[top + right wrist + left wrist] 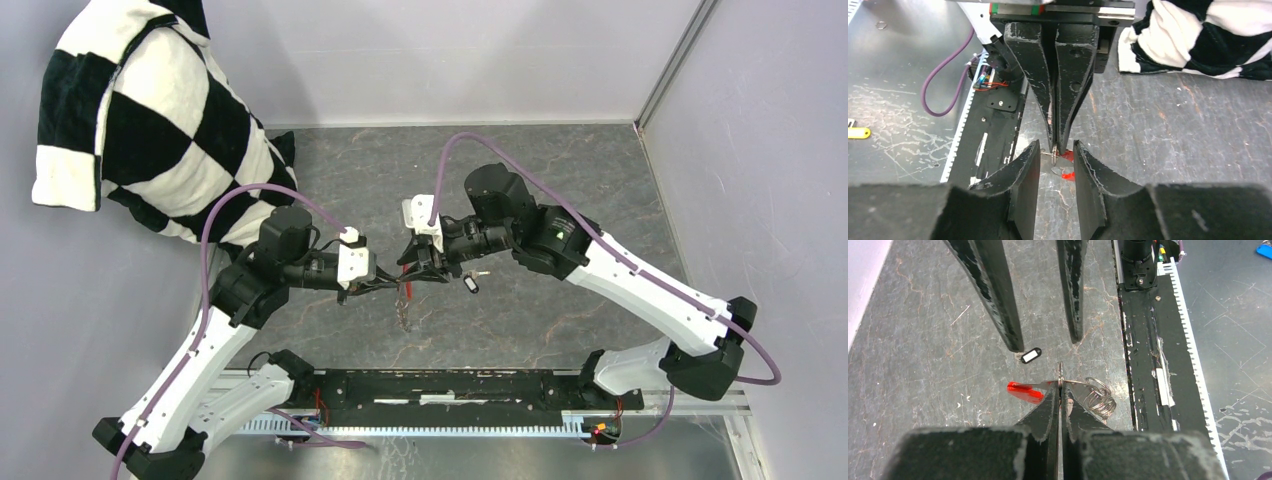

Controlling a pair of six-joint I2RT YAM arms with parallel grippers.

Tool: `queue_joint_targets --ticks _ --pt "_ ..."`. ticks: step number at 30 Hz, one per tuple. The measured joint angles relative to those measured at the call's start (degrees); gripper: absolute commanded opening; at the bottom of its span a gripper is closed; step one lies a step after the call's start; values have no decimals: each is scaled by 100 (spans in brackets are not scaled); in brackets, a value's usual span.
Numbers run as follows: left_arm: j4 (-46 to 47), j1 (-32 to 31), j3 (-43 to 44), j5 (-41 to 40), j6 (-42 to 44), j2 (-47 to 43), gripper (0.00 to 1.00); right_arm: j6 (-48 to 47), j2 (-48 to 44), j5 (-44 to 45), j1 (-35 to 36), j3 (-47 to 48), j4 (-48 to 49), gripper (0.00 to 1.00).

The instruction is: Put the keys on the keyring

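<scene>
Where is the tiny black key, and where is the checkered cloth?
black key [1030,356]: left wrist view, on its head, lying on the table.
checkered cloth [150,130]: top view, on one of its black squares.

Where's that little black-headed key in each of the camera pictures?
Top external: black-headed key lies just right of centre.
Left wrist: slightly left of centre, mid-height.
Right wrist: not in view.
Shared landmark: the black rail, seen in all three views.

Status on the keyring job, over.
Left pincer shut on thin silvery metal keyring, red fob attached. Right pincer open, facing it. Small black-headed key loose on table. Nothing in the way.
</scene>
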Motion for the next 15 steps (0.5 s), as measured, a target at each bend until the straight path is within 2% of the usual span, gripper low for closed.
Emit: queue_joint_targets --ticks 15 --pt "0 0 2 15 4 -13 2 -9 345 -179 0 -44 -48 31"
